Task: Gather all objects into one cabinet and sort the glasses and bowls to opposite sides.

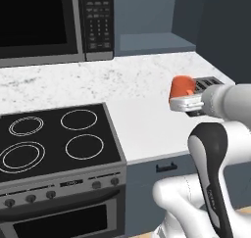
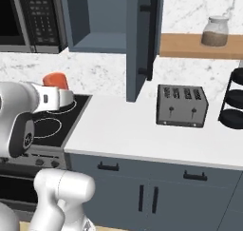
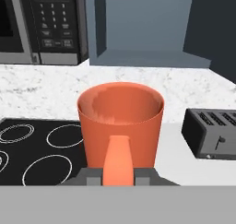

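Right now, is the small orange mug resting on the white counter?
Apart. In the left base view the orange mug, held by the gripper, hangs above the counter.

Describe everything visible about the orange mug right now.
The orange mug is plain, smooth and matte, with a round open mouth that looks empty and one thick handle. In the hand view it stands upright, its handle turned toward the camera and clamped between the fingers of the pincer. It hangs in the air above the white counter, beside the cooktop and in front of the open blue-grey cabinet. Nothing but the pincer touches it.
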Tool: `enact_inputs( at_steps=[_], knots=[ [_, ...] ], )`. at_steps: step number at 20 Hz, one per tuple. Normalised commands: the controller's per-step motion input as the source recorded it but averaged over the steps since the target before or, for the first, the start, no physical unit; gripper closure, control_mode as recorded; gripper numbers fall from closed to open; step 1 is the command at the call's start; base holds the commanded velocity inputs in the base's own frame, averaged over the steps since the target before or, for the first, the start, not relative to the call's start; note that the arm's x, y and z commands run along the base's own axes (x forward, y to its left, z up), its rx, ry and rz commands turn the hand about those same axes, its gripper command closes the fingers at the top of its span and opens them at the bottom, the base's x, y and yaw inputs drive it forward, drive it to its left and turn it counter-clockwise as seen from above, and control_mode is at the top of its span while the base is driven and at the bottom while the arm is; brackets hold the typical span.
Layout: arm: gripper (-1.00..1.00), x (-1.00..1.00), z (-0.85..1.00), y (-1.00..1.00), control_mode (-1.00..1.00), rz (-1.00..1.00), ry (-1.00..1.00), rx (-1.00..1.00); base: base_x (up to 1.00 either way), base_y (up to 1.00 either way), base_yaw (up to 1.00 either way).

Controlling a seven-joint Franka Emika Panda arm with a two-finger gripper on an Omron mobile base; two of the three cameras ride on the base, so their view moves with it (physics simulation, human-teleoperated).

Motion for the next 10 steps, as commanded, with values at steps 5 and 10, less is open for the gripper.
enact_inputs(
  at_steps=[5,10],
  knots=[
    [1.0,0.0,0.0,0.0,1.0,0.0,0.0,0.0,-1.0,0.01,0.22],
    [1.0,0.0,0.0,0.0,1.0,0.0,0.0,0.0,-1.0,0.08,0.5]
  ],
)
